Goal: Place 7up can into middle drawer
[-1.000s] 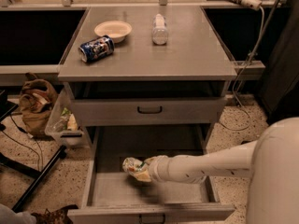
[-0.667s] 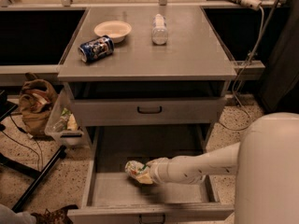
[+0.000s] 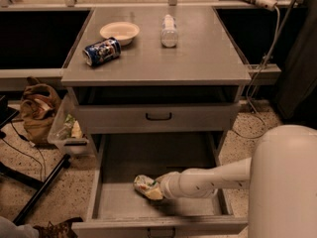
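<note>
The 7up can [image 3: 146,186], pale with green on its label, lies tilted low inside the open middle drawer [image 3: 116,205], left of centre and close to the tray floor. My gripper [image 3: 155,189] reaches in from the right at the end of the white arm [image 3: 208,180] and is shut on the can's right end. The fingers are mostly hidden behind the can and the wrist. The drawer is pulled far out, with its front panel at the bottom of the view.
Above it is a closed grey drawer [image 3: 158,116] with a black loop handle. On the cabinet top lie a dark blue can [image 3: 101,51], a white bowl [image 3: 119,32] and a clear bottle [image 3: 169,30]. A brown bag [image 3: 37,108] and a plastic bin [image 3: 67,130] stand at the left.
The gripper and the can have moved slightly down and toward the drawer's front. My white arm now fills more of the lower right.
</note>
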Motion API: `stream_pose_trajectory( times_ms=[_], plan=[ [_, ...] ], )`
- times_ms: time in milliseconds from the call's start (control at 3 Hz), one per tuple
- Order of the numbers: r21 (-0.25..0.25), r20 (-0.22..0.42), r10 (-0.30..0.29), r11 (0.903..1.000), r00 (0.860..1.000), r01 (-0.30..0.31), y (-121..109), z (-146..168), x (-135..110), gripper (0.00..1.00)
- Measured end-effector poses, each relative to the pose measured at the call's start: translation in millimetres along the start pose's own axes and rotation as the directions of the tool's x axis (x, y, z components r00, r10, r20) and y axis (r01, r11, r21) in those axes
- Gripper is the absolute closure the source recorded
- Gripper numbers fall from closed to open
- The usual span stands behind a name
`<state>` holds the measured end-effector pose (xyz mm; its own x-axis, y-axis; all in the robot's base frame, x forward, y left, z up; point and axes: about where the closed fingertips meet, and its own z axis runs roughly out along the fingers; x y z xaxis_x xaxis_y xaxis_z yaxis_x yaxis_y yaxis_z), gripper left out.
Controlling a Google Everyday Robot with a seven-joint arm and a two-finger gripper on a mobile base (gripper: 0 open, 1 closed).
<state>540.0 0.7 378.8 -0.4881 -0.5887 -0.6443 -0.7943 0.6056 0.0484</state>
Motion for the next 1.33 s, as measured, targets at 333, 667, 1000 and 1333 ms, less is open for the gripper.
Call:
stream_pose_trajectory(
  times_ms=[333,667,1000,1333],
  plan=[
    [-0.003,0.0,0.008,1.0,1.0,-0.008,-0.5,1.5,2.3,0.8],
    [-0.003,0.0,0.008,1.0,1.0,-0.008,-0.5,1.5,2.3,0.57],
    [-0.003,0.0,0.008,1.0,1.0,-0.008,-0.5,1.5,2.3,0.34],
    [-0.003,0.0,0.008,1.0,1.0,-0.008,-0.5,1.6,2.3,0.1]
  ],
)
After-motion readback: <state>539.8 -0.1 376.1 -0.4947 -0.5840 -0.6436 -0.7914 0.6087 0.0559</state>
